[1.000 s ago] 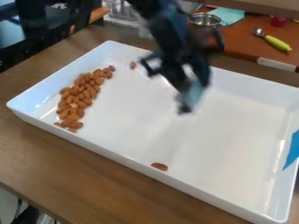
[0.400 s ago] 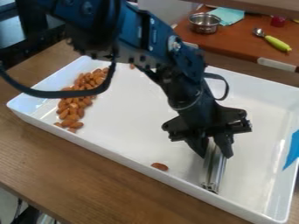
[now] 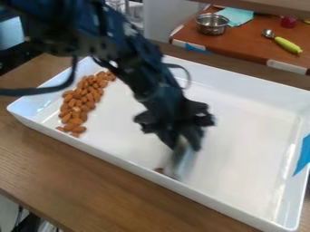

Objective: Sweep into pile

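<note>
The hand [image 3: 185,141] hangs at the lower centre of the frame, clenched on a metal scraper [image 3: 180,161] that reaches down to the near side of the white tray [image 3: 260,190]. A loose almond [image 3: 159,170] lies just left of the scraper's lower end, close to the near wall; blur hides whether they touch. The pile of almonds [image 3: 80,103] sits along the tray's left side, well apart.

The sweep leftward could fail if the scraper tilts or rides high: the nut might slip beneath it, or get pinched against the wall and spin off behind. A push carried too far could scatter the pile.

The scraper's long axis runs steeply down the frame, its lower end pointing slightly left. The pile's long axis slants from lower left to upper right.
</note>
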Controlling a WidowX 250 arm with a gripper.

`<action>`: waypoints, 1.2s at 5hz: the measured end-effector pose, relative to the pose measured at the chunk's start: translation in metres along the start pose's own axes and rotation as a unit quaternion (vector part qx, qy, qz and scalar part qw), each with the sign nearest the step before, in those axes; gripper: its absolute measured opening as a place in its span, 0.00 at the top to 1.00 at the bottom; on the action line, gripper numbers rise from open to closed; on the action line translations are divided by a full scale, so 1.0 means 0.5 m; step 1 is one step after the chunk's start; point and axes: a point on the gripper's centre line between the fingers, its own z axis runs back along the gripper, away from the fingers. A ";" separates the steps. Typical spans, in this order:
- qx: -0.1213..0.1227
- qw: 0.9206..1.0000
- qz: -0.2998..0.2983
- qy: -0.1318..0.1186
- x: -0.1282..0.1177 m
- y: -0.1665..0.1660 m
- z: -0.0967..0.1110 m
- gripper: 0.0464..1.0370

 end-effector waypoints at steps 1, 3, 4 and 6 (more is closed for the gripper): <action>0.005 1.000 0.002 0.010 0.018 0.077 0.032 0.67; 0.010 0.999 -0.030 -0.030 0.048 0.215 0.078 0.67; 0.036 0.992 -0.087 -0.078 0.072 0.283 0.096 0.67; 0.010 0.997 -0.037 -0.066 0.060 0.264 0.140 0.67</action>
